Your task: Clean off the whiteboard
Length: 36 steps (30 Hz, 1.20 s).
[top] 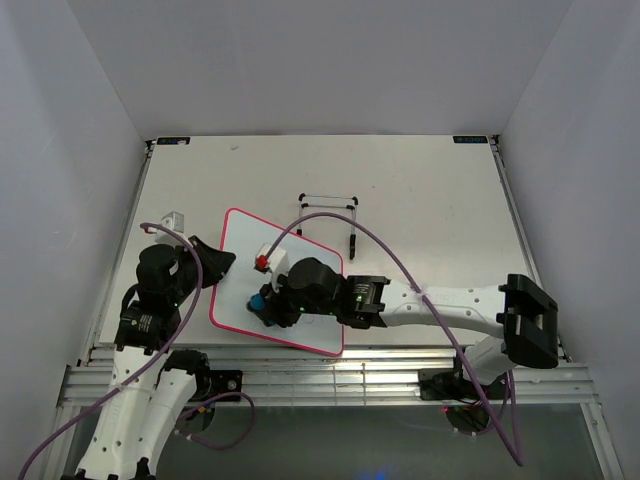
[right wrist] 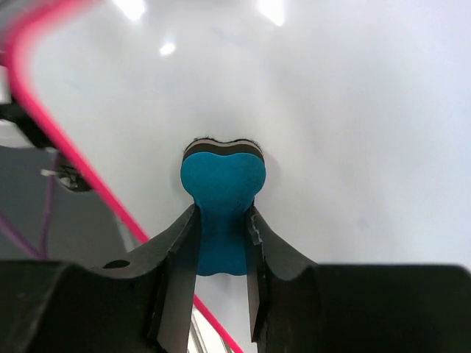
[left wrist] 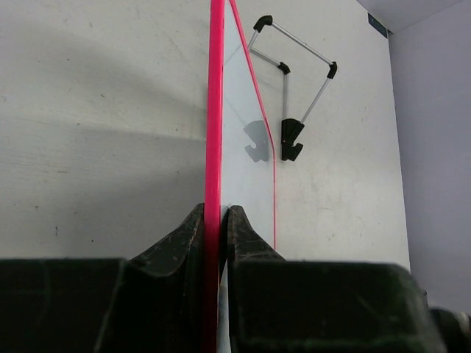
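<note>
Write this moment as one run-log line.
left gripper: shut on whiteboard edge | right gripper: shut on blue eraser, eraser against whiteboard | wire stand: apart from whiteboard

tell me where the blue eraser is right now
In the top view the blue eraser is left of centre, pinched in the right gripper and pressed against the whiteboard near its lower left edge.

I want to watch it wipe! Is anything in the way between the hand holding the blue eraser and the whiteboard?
Nothing visible. The right hand holds the blue eraser with its end touching the whiteboard. The left hand pinches the board's pink edge. The wire stand lies off to the side.
</note>
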Motion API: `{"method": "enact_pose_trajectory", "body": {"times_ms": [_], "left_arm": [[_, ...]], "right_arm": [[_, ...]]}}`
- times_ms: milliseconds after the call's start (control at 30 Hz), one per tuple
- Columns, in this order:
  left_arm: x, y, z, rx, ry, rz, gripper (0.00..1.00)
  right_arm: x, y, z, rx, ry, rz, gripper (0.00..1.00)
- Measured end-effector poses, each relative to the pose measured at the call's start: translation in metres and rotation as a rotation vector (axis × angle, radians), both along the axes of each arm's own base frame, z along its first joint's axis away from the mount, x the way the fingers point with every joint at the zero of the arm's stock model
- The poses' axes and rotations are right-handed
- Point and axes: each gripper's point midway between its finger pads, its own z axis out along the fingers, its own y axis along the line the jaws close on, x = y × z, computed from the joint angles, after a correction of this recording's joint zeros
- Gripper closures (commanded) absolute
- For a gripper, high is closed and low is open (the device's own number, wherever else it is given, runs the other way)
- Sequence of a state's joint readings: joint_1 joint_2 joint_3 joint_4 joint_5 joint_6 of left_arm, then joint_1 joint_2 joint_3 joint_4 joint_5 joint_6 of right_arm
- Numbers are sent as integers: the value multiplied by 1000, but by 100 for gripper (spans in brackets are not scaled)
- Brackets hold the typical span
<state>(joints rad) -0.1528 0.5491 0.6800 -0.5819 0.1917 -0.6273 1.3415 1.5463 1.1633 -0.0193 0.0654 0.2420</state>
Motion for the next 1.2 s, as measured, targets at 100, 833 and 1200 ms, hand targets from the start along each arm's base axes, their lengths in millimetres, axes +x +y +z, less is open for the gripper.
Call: {"method": "enact_pose_trajectory", "body": {"times_ms": [100, 833, 1200], "left_arm": [[0, 0, 0, -1, 0, 0, 100], [-1, -1, 10, -10, -45, -4, 100], [-2, -4, 8, -13, -33, -19, 100]], "right_arm": [[20, -42, -39, -72, 54, -115, 91], [33, -129, -116, -119, 292, -259, 92], [51, -20, 7, 142, 196, -76, 92]]}}
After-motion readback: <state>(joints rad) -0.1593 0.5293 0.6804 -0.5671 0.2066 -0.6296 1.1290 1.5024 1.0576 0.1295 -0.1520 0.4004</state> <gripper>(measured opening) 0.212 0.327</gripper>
